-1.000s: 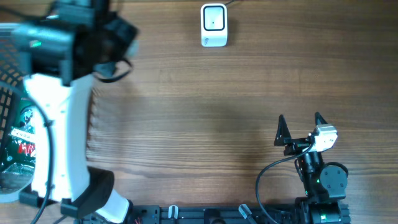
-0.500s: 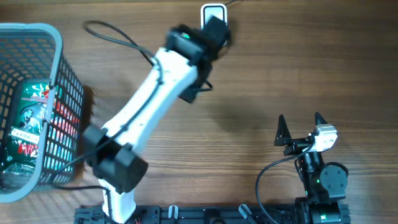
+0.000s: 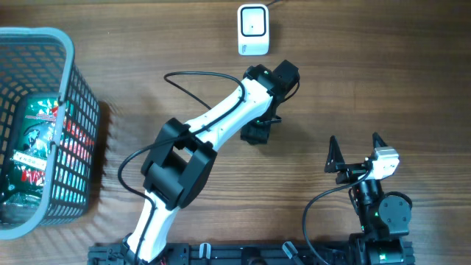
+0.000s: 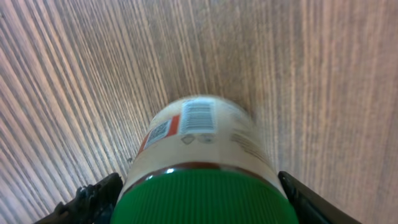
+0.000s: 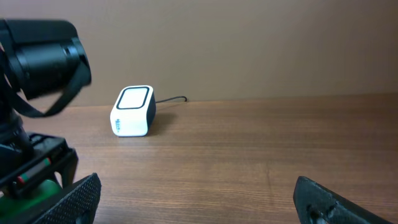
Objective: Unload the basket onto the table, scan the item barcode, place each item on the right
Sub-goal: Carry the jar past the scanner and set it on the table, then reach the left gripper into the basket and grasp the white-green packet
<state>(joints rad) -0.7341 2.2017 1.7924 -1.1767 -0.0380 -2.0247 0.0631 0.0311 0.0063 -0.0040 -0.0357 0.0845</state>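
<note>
A cream jar (image 4: 198,134) with a green ribbed lid (image 4: 199,199) fills the left wrist view, and a barcode (image 4: 198,116) shows on its label. My left gripper (image 4: 199,196) is opening around the jar just below the lid, one finger on each side. Overhead, this gripper (image 3: 257,132) hangs over the table's middle and hides the jar. The white scanner (image 3: 253,29) stands at the far edge, apart from the jar. Part of the green lid (image 5: 31,190) shows at the lower left of the right wrist view. My right gripper (image 3: 357,151) rests open and empty at the front right.
A grey-blue mesh basket (image 3: 70,110) stands at the left edge, with red and green packets (image 3: 33,147) inside. The scanner (image 5: 132,111) has a cable running off behind it. The left arm's white links (image 3: 213,121) stretch diagonally across the table's centre.
The left arm swung from over the basket, past the scanner, to the table's middle. The basket has come fully into view. The right arm has not moved.
</note>
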